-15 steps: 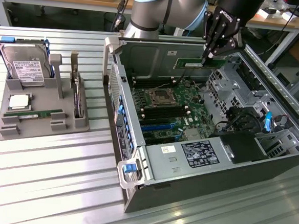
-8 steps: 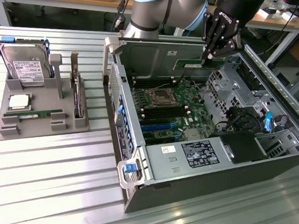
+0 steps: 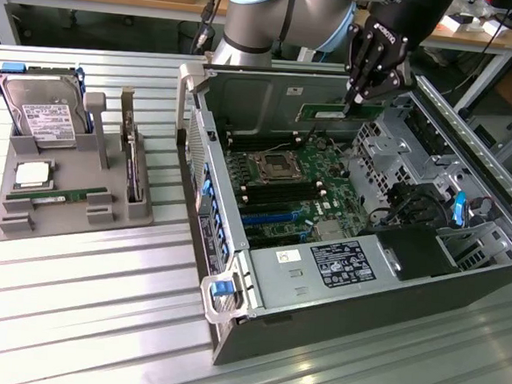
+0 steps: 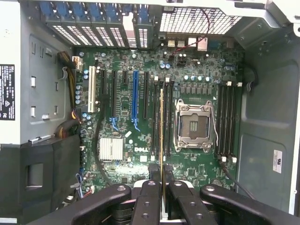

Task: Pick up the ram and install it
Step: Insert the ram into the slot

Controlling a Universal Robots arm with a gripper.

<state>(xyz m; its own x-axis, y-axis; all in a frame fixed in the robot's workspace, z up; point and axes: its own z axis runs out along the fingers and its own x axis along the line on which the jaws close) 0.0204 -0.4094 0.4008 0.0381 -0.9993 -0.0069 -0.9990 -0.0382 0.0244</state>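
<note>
**Robot claw holds a ram stick over an open computer case**

Exterior view: in the upper right of the frame, the black gripper hangs over an open computer case; its claw is clamped on the ram, a narrow green stick with a white label, held level above the far edge of the green motherboard. At the left of the frame, a grey tray sits on a slatted metal table; it carries a hard drive, a processor chip and a second memory stick.

Wrist view: two black fingers pinch the ram, seen edge-on as a thin line above the motherboard; it lies over the black memory slots, just beside the empty processor socket, with a blue expansion slot on its other side.
</note>
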